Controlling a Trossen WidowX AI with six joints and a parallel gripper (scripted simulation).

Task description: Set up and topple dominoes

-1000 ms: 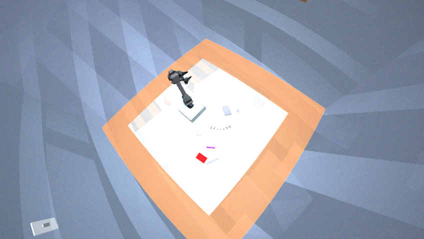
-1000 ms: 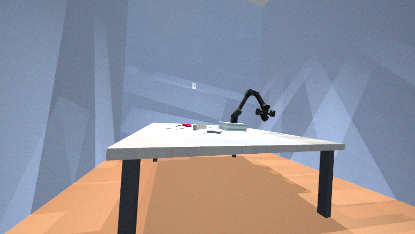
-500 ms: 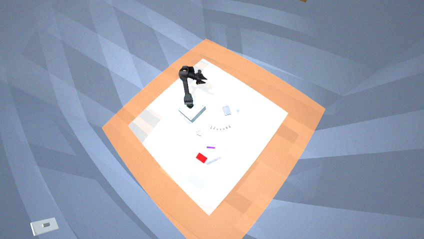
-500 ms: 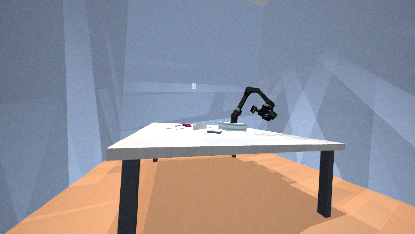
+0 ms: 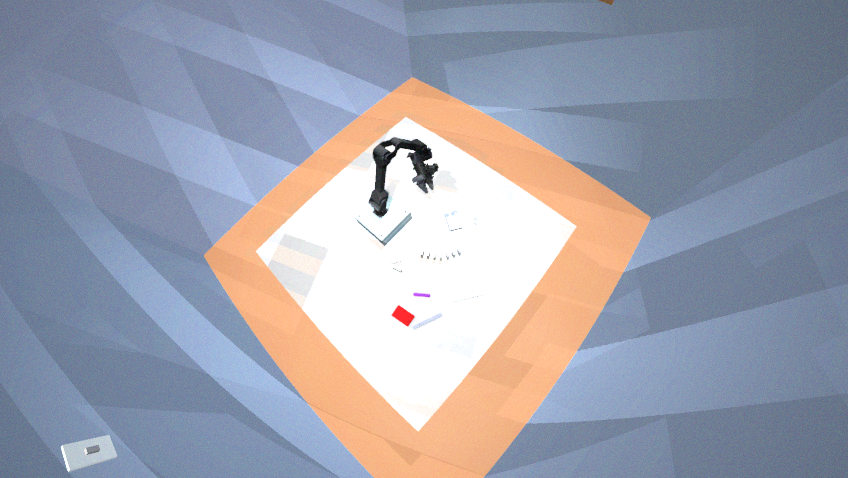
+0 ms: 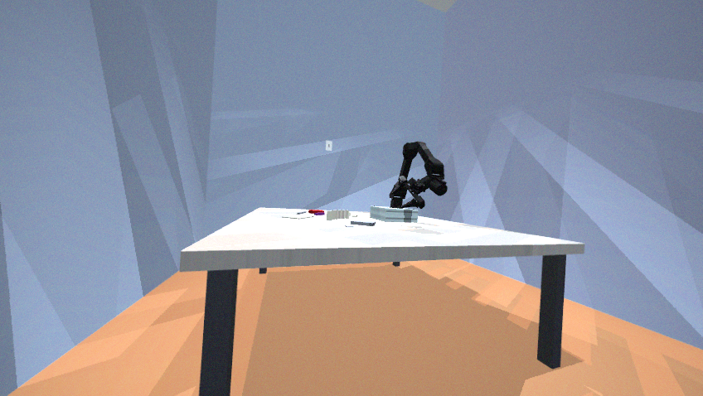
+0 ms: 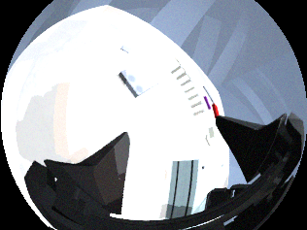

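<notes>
Well, the row of dominoes stands up on the white tabletop, well apart from the hand. The hand is wide open, with nothing in it. A small pale piece lies near the gray slab. Maybe it is a missing domino, but it is too small to tell.

Dominoes look light and stiff, and they may be a bit slippery. They probably won't break, but they can tip very easily. The hand should pinch one by its two big flat sides, up high — then stand it straight and let go softly. A bump could make the row fall too soon.

The tabletop looks flat and so bright that pale things are hard to see. A red block and a purple stick lie off to one side of the row. The room has blue walls and an orange floor — big stripes of light and dark run over the walls.
</notes>
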